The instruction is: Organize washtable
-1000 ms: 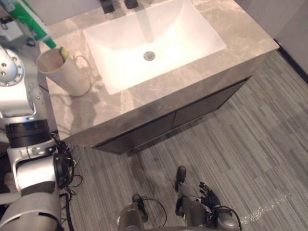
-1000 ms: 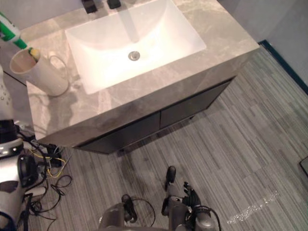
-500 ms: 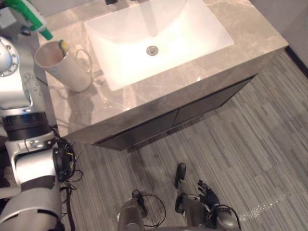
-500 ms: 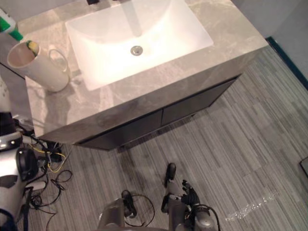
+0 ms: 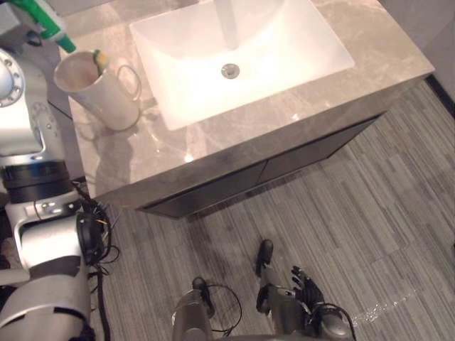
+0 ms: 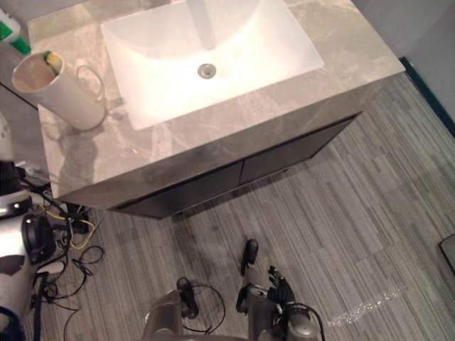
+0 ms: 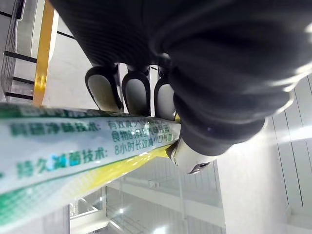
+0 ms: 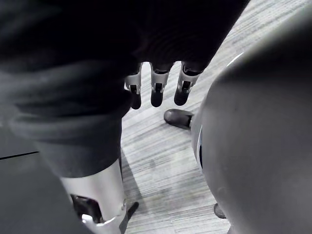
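The left hand clamps its fingers on a green-and-white toothpaste tube (a yellow stripe runs along it) in the left wrist view. In the left eye view the tube shows by the far left corner of the grey marble countertop, near a cream mug. The white basin takes the middle, with open stone along the front edge and right. In the right wrist view the right hand hangs straight-fingered over striped floor.
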